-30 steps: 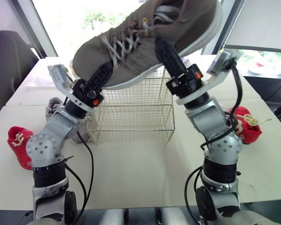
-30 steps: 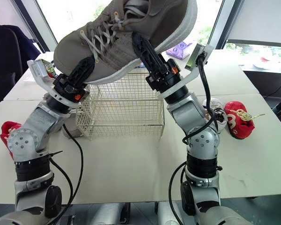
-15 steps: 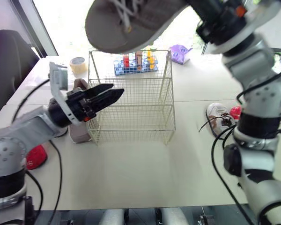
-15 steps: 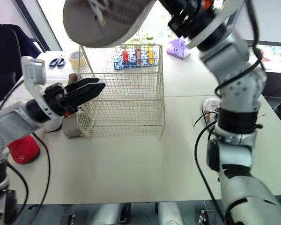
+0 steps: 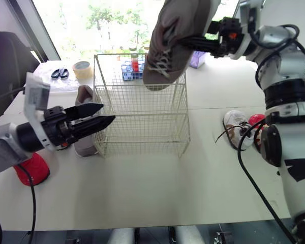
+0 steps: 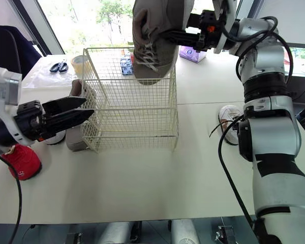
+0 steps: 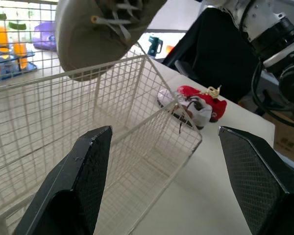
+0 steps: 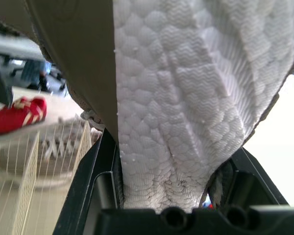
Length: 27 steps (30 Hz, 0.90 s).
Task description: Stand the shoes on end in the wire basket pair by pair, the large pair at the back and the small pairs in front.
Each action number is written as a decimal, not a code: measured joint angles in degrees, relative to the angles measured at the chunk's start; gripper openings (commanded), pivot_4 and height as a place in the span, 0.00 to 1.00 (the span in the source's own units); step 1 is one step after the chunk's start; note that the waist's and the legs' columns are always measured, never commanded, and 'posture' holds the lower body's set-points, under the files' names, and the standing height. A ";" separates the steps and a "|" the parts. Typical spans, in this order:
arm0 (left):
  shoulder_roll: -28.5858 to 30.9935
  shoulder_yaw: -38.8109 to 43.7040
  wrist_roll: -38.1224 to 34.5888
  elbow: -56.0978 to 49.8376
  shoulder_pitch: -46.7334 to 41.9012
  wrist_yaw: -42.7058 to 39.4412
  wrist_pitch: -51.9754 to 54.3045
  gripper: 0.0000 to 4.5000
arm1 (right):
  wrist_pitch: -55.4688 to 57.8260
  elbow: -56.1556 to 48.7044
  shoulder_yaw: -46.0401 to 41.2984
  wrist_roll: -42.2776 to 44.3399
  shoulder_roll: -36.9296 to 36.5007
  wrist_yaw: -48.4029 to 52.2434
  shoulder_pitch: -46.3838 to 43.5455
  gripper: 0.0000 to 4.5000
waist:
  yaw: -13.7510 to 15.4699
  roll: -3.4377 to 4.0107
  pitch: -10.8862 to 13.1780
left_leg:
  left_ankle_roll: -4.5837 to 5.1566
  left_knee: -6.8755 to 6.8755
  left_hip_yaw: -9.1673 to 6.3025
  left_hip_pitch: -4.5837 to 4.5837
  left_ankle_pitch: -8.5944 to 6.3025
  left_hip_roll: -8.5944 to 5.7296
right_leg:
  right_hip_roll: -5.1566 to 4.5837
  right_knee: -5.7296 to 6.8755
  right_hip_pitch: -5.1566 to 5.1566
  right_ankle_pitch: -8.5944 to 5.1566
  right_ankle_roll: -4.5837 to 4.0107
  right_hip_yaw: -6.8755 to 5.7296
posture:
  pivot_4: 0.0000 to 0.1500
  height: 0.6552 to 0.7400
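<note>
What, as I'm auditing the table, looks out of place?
Nothing spilled or damaged. The small white shoe right of the wire basket has loose dark laces trailing over the table.

Scissors [image 5: 58, 73], tape roll [image 5: 82, 69], tube rack [image 6: 124, 65], purple box [image 6: 195, 54]

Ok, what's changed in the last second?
The left tool let go of the big grey shoe and pulled back to the left of the basket, open. The right tool, gripping alone, swung it from level to toe down above the basket. The basket and the white shoe stayed put.
</note>
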 measured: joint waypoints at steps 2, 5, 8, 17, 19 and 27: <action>0.11 0.25 1.52 0.32 1.45 -1.36 -0.06 0.78 | -2.09 3.50 0.16 -2.39 0.91 1.77 -1.97 0.38 | 0.08 0.00 0.00 | -0.01 -0.03 -0.01 0.00 0.00 0.00 | -0.01 -0.03 0.00 0.00 0.00 -0.01 | 1.00 1.00; -0.01 0.10 4.00 0.68 1.81 -3.03 -0.53 0.78 | -2.86 8.47 0.20 -4.99 2.40 4.18 -3.57 0.38 | 0.30 0.00 0.00 | -0.03 -0.03 -0.01 0.00 0.01 0.00 | -0.02 -0.04 0.01 0.00 -0.01 -0.01 | 1.00 1.00; -1.46 -0.58 5.96 1.59 1.63 -3.70 -1.50 0.78 | -3.74 12.31 0.14 -7.03 3.32 5.70 -3.85 0.38 | 0.54 0.00 0.00 | -0.04 -0.04 -0.02 0.00 0.01 -0.03 | -0.06 -0.04 0.01 0.00 -0.01 -0.02 | 1.00 1.00; -4.79 -3.88 10.04 2.44 0.71 -3.94 -2.99 0.80 | -3.85 16.33 -0.11 -11.60 3.93 9.62 -5.09 0.81 | 0.46 0.00 0.00 | -0.26 -0.34 -0.03 0.01 0.12 -0.03 | -0.09 -0.21 -0.04 0.01 -0.01 -0.02 | 1.00 1.00; -5.39 -4.76 10.50 2.35 0.59 -3.68 -2.99 0.80 | -4.35 16.84 -0.68 -12.24 4.24 9.04 -5.09 0.99 | 0.46 0.00 0.00 | -0.30 -0.46 -0.04 0.01 0.15 -0.03 | -0.09 -0.23 -0.07 0.03 -0.03 -0.02 | 1.00 1.00; -5.63 -6.42 11.54 1.81 -0.89 -3.36 -2.94 0.80 | -6.63 17.76 -2.72 -14.25 2.89 6.22 -5.23 0.99 | 0.45 -0.01 0.00 | -0.56 -0.64 -0.05 0.02 0.30 -0.02 | -0.07 -0.26 -0.12 0.03 -0.05 -0.03 | 1.00 1.00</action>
